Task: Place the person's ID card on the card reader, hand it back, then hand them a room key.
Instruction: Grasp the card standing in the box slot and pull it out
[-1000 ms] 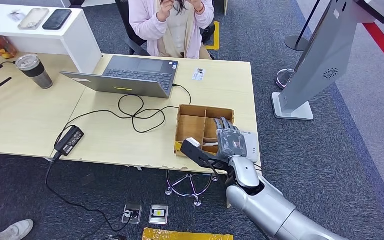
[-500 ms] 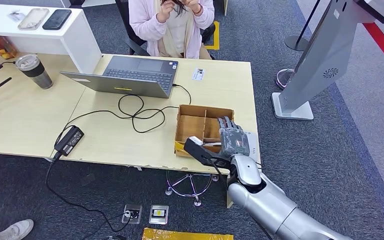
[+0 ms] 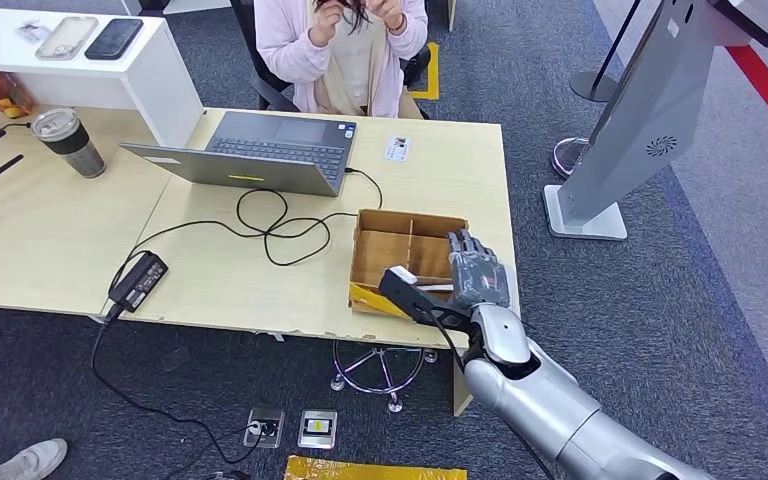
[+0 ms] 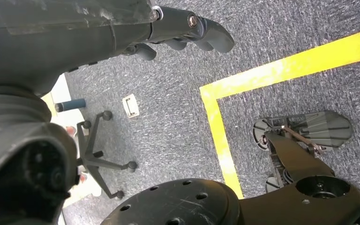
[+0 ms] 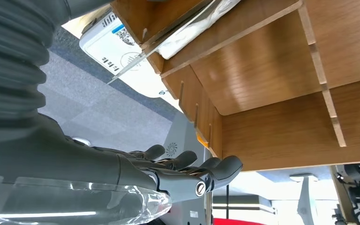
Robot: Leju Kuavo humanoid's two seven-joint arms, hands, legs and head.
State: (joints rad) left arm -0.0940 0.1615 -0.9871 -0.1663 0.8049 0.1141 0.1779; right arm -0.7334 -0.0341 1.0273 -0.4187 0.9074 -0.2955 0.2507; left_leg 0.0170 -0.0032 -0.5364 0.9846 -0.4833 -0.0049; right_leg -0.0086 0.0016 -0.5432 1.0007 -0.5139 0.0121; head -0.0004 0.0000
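Right hand [image 3: 477, 275] over right side of wooden divider box [image 3: 407, 222], fingers extended, grasping nothing visible; left hand [image 4: 187, 28] hanging above carpet, fingers extended, empty.

ID card [image 3: 396, 148] lying on far desk edge, just right of laptop [image 3: 250, 152], well apart from hand. Card reader [image 5: 115, 40] just right of box. Advised: lift clear of box wall, reach far-left, descend flat on card.

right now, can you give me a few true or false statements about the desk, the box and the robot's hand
1. The right hand is at the wooden box. True.
2. The laptop is closed. False: it lies open.
3. A small card lies on the desk beside the laptop. True.
4. The person is reaching for the box. False: both their hands are up near their face.
5. The tumbler stands inside the box. False: it stands far off on the desk.
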